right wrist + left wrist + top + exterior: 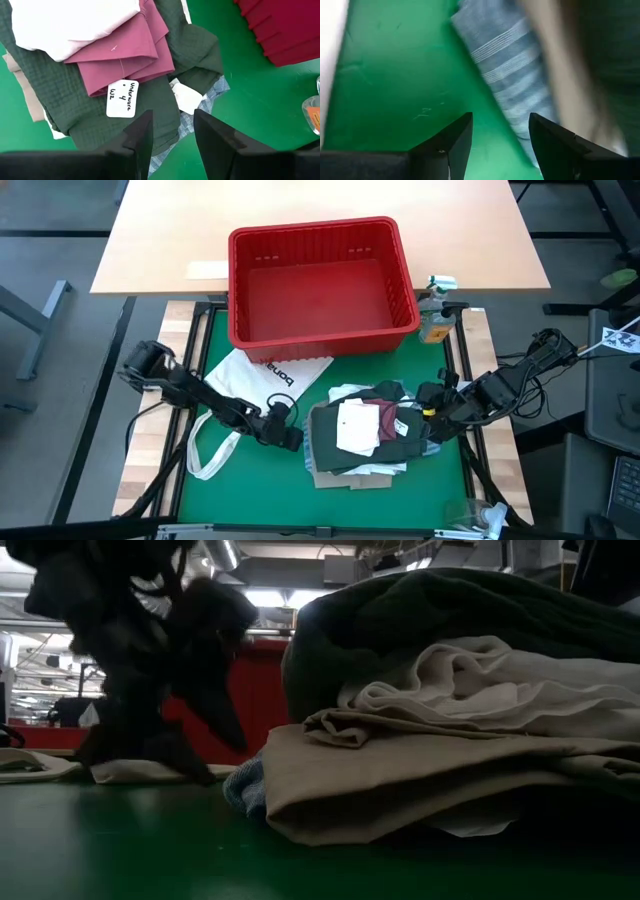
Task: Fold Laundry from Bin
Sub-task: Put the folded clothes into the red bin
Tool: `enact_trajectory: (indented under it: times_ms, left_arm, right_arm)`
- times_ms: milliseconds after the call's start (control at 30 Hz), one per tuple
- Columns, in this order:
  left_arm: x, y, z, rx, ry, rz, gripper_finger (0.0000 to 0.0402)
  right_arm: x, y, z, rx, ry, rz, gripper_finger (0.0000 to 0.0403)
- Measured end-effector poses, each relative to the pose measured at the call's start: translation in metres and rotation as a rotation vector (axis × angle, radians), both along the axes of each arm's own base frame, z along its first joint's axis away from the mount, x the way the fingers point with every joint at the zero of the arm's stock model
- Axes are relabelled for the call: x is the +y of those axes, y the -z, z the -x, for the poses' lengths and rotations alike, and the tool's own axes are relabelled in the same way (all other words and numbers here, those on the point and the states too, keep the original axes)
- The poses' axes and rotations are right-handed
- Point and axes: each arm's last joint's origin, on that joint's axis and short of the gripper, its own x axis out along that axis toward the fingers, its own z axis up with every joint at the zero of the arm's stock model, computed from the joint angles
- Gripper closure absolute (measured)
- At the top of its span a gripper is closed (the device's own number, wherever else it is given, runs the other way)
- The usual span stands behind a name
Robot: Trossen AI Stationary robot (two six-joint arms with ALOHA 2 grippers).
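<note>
Red bin (322, 280) sits empty at upper centre of the high view; the laundry is stacked in a folded pile (365, 430) at lower centre of the green mat (220, 340), so the step looks like final tidying of the stack. Left gripper (290, 435), fingers spread and empty, sits at the pile's left edge by the blue-striped cloth (512, 75); right gripper (432, 412), fingers parted and holding nothing, sits at its right edge over the dark green top (55, 95). Next move likely calls for squaring the edges; the white tote bag (262, 375) crowds the left, open mat lies below.

A white tote bag (262, 376) lies on the green mat (390, 500); a small bottle (436, 323) stands beside the red bin.
</note>
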Motion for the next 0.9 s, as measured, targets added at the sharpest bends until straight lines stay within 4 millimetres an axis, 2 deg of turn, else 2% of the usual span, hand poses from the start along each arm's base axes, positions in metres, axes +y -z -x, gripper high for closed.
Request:
enact_trajectory:
  times_ms: [200, 900]
  left_arm:
    - [-0.003, 0.015, -0.008, -0.023, -0.024, 0.030, 0.0214]
    - [0.013, 0.012, -0.017, -0.081, -0.110, 0.012, 0.0214]
  right_arm:
    - [0.000, 0.000, 0.000, 0.001, 0.000, 0.000, 0.0262]
    - [0.000, 0.000, 0.000, -0.001, 0.000, 0.000, 0.0262]
